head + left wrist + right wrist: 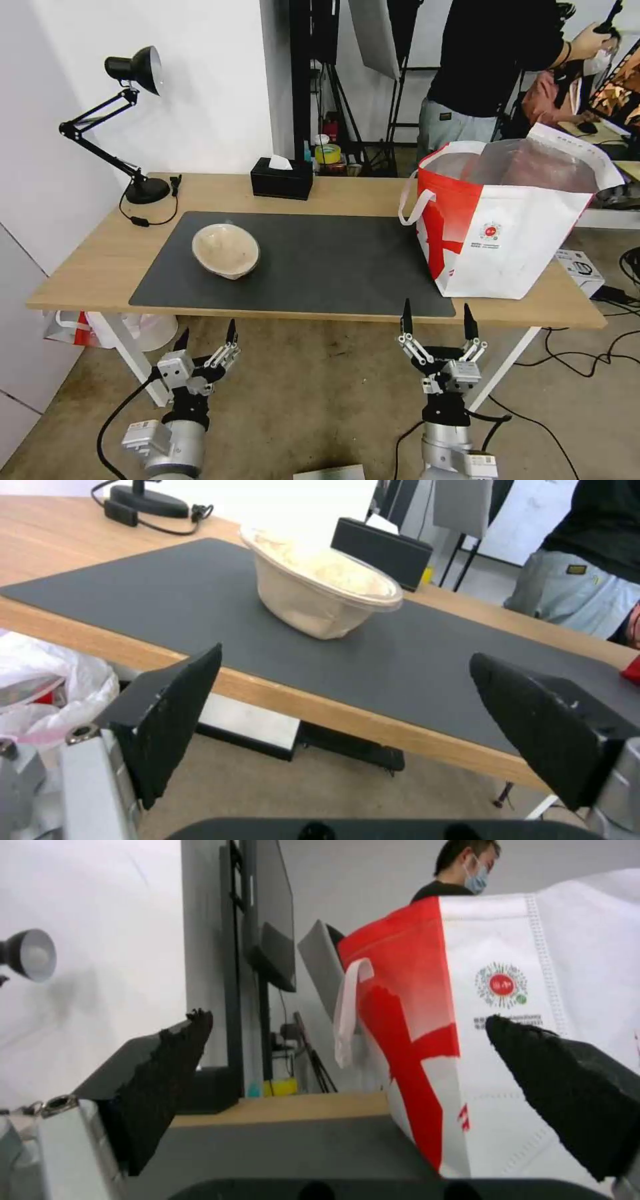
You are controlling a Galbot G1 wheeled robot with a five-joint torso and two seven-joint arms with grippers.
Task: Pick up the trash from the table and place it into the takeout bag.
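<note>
Beige bowl (225,250) alone on desk (333,193); bag (507,220) stands open at right. Left claw (205,340), right claw (437,321) spread, empty, below desk edge. Likely pre-reach; next: left claw up over bowl rim.

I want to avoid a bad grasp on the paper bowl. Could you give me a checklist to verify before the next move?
1. Beige paper bowl free to reach on the dark mat, nothing touching it: ok.
2. Bowl upright: ok.
3. Left gripper open and empty, below the near edge of the table: ok.
4. Right gripper open, empty, apart from the takeout bag: ok.
5. Bag standing with mouth open: ok.
6. Room left inside the bag: cannot tell.
</note>
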